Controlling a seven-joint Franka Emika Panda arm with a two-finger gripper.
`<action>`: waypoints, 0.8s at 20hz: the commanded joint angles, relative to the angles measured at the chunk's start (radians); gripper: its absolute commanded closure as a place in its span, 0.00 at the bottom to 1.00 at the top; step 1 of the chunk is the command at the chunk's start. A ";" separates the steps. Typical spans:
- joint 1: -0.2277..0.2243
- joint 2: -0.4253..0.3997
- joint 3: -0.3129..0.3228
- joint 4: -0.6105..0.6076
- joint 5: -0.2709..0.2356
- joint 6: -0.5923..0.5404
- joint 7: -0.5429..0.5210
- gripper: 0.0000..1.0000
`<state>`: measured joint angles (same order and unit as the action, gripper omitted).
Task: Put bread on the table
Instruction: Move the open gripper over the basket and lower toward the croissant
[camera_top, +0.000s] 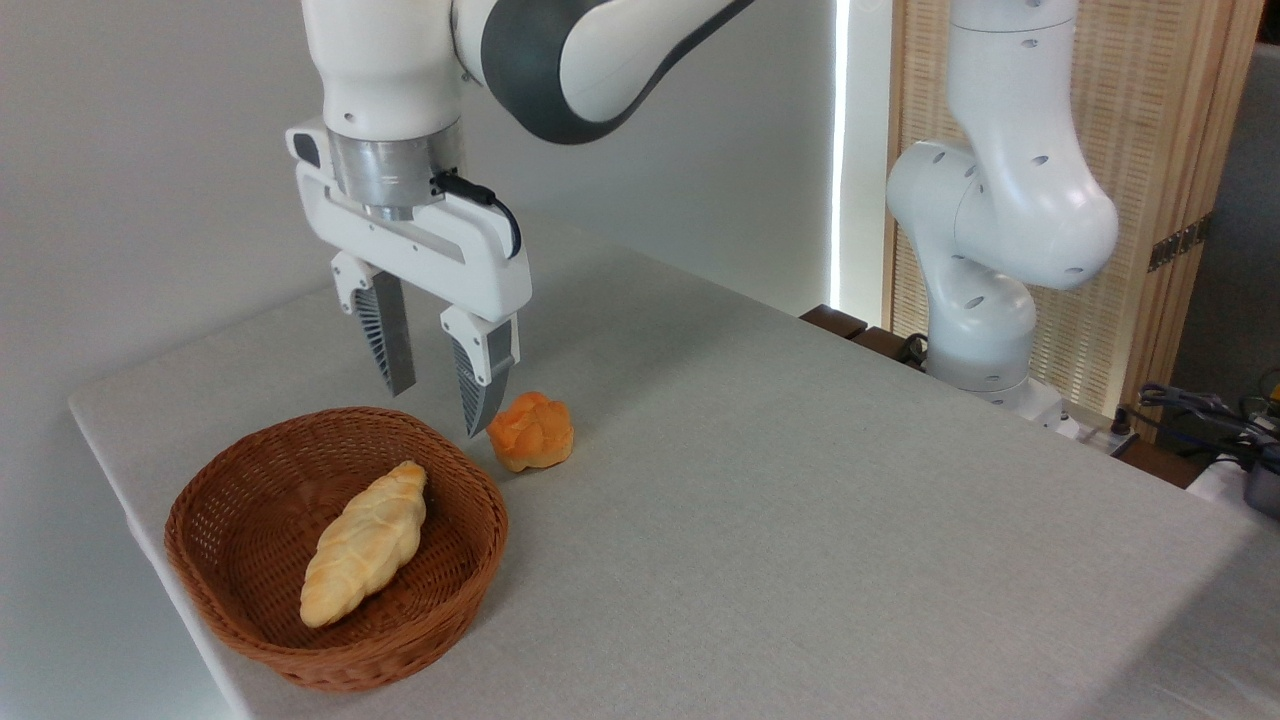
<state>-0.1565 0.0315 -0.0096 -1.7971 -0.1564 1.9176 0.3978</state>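
Observation:
The bread (364, 541), a pale golden braided loaf, lies inside the brown wicker basket (250, 610) at the front left of the table (800, 520). My gripper (436, 412) hangs above the basket's far rim, fingers pointing down, open with nothing between them. Its tips are well above and behind the loaf.
A small round orange bun (531, 431) sits on the cloth just right of the gripper's right finger. The arm's white base (985, 330) stands at the table's far right edge. The table's left edge runs close to the left of the basket.

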 joint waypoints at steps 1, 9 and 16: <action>-0.003 0.047 0.000 0.013 -0.018 0.082 -0.117 0.00; -0.005 0.140 -0.001 0.015 -0.017 0.219 -0.169 0.00; -0.009 0.220 -0.035 0.015 -0.014 0.343 -0.171 0.00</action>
<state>-0.1629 0.2183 -0.0329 -1.7972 -0.1576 2.2078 0.2460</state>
